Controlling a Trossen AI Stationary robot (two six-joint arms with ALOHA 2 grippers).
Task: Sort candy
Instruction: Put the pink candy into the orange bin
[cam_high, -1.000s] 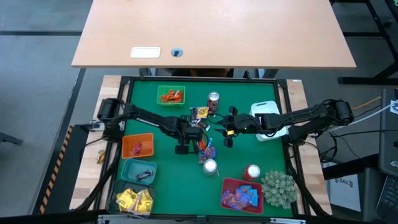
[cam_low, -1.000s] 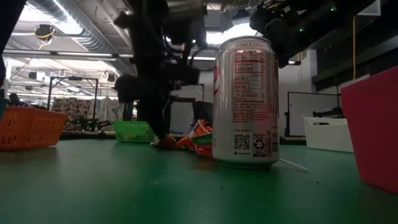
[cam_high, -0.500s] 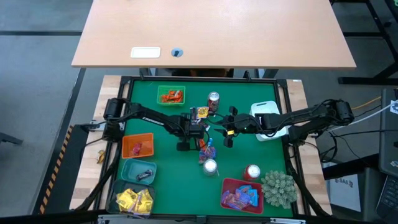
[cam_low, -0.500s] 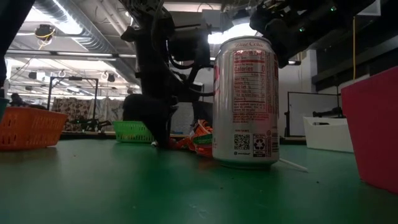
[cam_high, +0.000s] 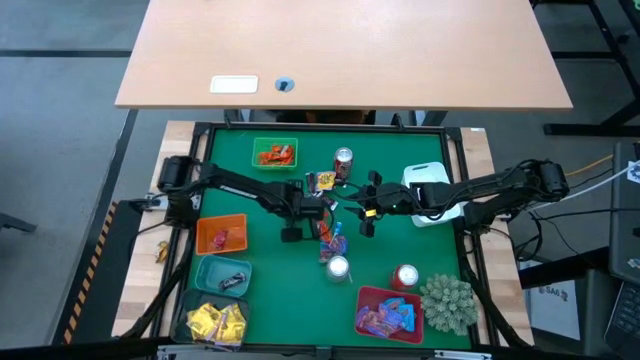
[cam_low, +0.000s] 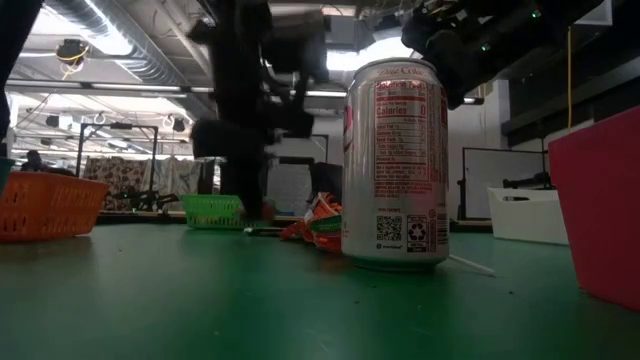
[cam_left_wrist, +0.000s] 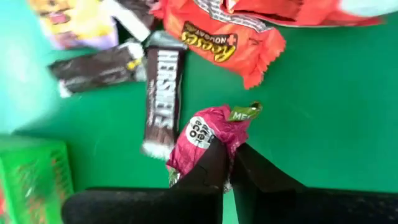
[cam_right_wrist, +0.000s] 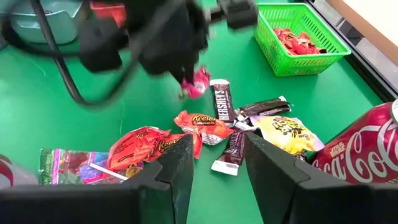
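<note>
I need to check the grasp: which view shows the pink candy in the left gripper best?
The left wrist view: the pink candy is at the bottom centre, pinched in the left gripper. The right wrist view shows it smaller, lifted off the mat. The high and low views hide it behind the arm.

both robot arms are dark, almost black, made of thin straight bars joined by round fat joints. the black left arm (cam_high: 235, 186) has a thick round base joint. the black right arm (cam_high: 490, 185) has black cables along it and tiny orange and green lights near its wrist. its fingers (cam_right_wrist: 174, 171) are flat, black and matte.
</note>
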